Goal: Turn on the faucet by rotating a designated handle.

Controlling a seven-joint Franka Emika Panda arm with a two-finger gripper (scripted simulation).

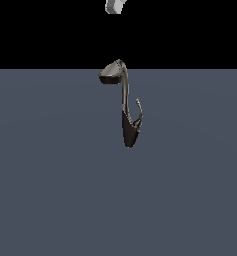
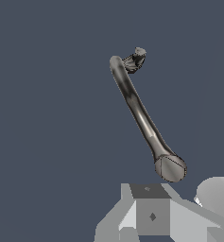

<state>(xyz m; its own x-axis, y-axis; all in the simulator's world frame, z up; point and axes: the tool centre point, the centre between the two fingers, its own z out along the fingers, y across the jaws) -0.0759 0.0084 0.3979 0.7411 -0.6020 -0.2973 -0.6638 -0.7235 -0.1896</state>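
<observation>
The faucet [image 1: 125, 107] stands upright on the grey-blue floor, dark and glossy, with a thin curved neck and a flattened oval spout head [image 1: 110, 74] toward the exterior view's left. The handle [image 1: 138, 111] is a small curved lever branching from the lower body toward the exterior view's right, its pointed tip up. My gripper [image 1: 115, 6] hangs well above the faucet, only a grey bit showing at the frame's top edge. In the wrist view the faucet [image 2: 139, 111] is seen from above, with the handle [image 2: 136, 59] at its far end. Grey gripper parts [image 2: 151, 215] sit close to the spout head [image 2: 170, 168]; the jaws' spacing is not visible.
The flat grey-blue floor [image 1: 50, 190] spreads all around the faucet. Behind it is black background. No other objects show.
</observation>
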